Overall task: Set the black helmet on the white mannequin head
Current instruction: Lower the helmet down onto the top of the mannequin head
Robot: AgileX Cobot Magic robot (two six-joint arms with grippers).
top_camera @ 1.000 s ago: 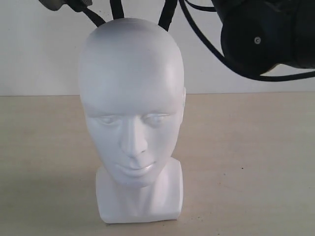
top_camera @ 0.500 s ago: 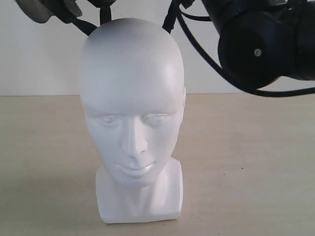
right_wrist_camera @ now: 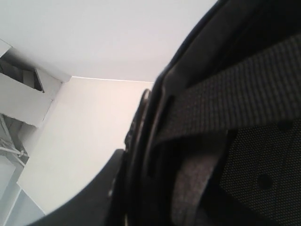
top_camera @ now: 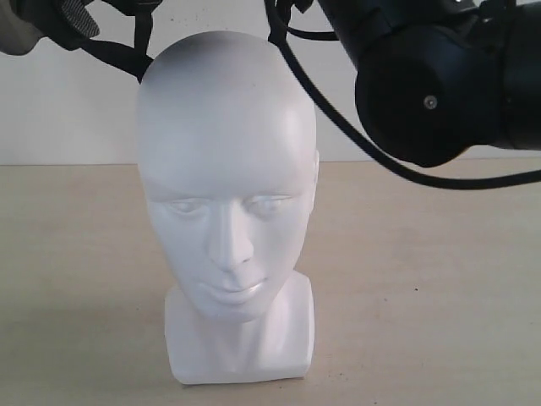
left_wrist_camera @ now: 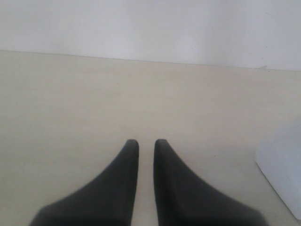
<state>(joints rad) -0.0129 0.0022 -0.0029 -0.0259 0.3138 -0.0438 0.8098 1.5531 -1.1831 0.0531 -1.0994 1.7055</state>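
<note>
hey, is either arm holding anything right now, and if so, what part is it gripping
The right gripper has the black helmet by its rim, beside the chin strap. The left gripper holds nothing: its jaws stand nearly together over the bare table.

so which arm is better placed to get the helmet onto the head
Right, I'd judge. The right wrist view is filled by the black helmet, rim and strap close up, so that arm seems to carry it, above the white mannequin head. The left gripper is nearly closed, empty, low over the table.

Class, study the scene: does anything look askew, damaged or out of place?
Nothing stands out. The white mannequin head stands upright and unmarked on the table; black helmet straps dangle behind its crown, as expected mid-task.
</note>
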